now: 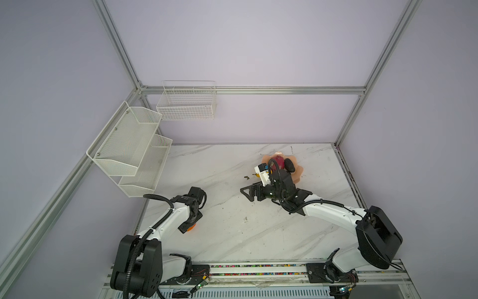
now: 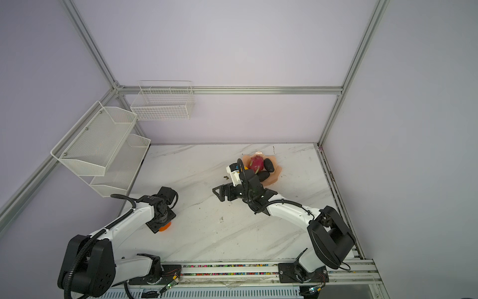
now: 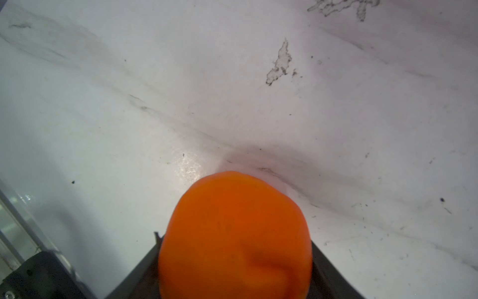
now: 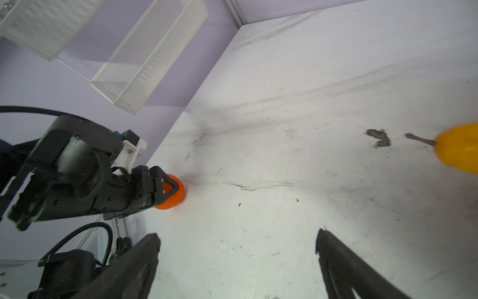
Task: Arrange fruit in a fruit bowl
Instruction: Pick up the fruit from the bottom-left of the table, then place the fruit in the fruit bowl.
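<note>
So, bowl (image 2: 277, 173) w/ dragon fruit (image 2: 256, 163), 2 blk ovals (image 2: 269, 165) inside

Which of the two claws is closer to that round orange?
The left. The left gripper is closing its jaws around the orange. The right gripper stands open and holds nothing, well away from it, near the fruit bowl.

Both top views set you high above the near edge, looking steeply down on the whole marble table (image 1: 232, 240). Your left wrist view hovers close over the orange (image 3: 235, 233); your right wrist view looks low across the table, sharing that orange (image 4: 178, 198).
</note>
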